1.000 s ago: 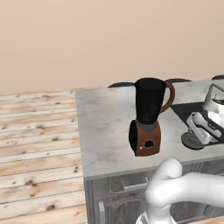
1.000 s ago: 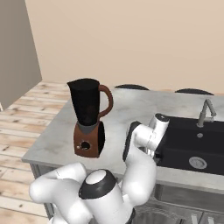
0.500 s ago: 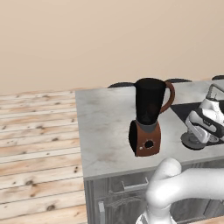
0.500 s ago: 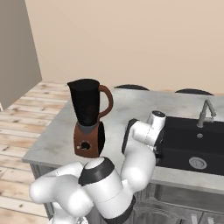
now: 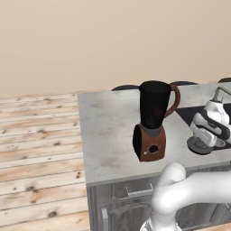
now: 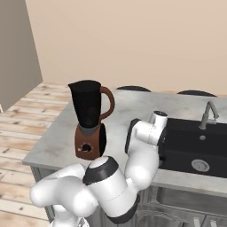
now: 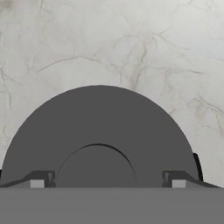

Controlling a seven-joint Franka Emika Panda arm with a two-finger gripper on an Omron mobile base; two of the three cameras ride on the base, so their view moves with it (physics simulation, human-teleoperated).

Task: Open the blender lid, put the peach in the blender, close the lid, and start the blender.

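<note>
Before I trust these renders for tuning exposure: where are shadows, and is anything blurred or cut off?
Left base view: even, soft light, a black panel on the blender base's left side, no glare. Right base view: the same flat light, the sink reads solid black. Hand view: sharp marbled counter, the lid cropped at the bottom edge, with a black part sticking out at its right rim.
</note>
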